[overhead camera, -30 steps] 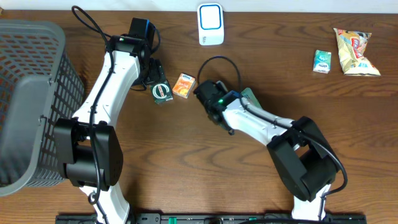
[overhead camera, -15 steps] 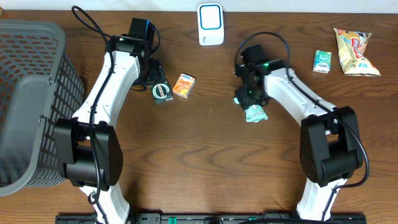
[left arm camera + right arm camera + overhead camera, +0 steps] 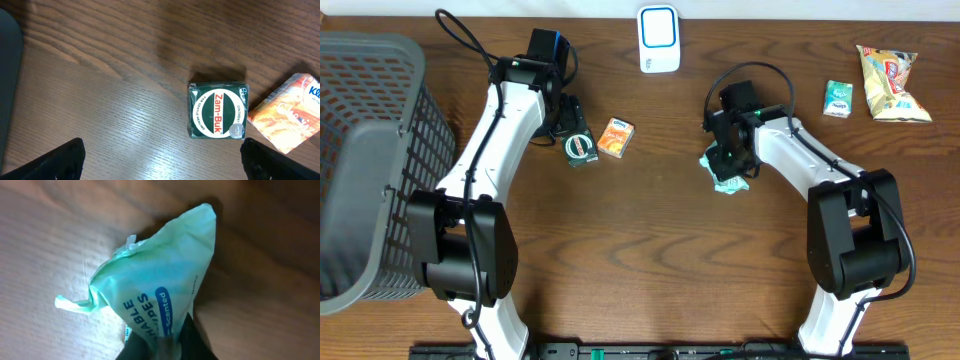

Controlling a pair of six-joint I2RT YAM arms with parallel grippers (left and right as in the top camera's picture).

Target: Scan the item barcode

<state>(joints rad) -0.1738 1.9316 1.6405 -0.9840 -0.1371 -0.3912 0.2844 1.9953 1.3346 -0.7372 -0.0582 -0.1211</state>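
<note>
1. Overhead: a grey mesh basket (image 3: 380,100) is sitting at 9 o'clock on the worktop (image 3: 620,260); I cannot tell whether it is holding anything. The white scanner (image 3: 659,38) is standing at 12 o'clock. The mint wipes packet (image 3: 727,182) is lying right of centre, well apart from the scanner, under the right fingers (image 3: 726,160).
2. Left wrist: this view alone is showing the lettering on a green Zam-Buk tin (image 3: 218,116), with an orange box (image 3: 287,120) lying just beside it at 3 o'clock. The left fingers (image 3: 55,162) are standing wide apart, gripping nothing, with the tin lying beyond their tips.
3. Right wrist: the right fingers are clamping together on the packet's edge at 6 o'clock. Its crumpled film and blue "scented" label are showing here, which the overhead view is not resolving.
</note>
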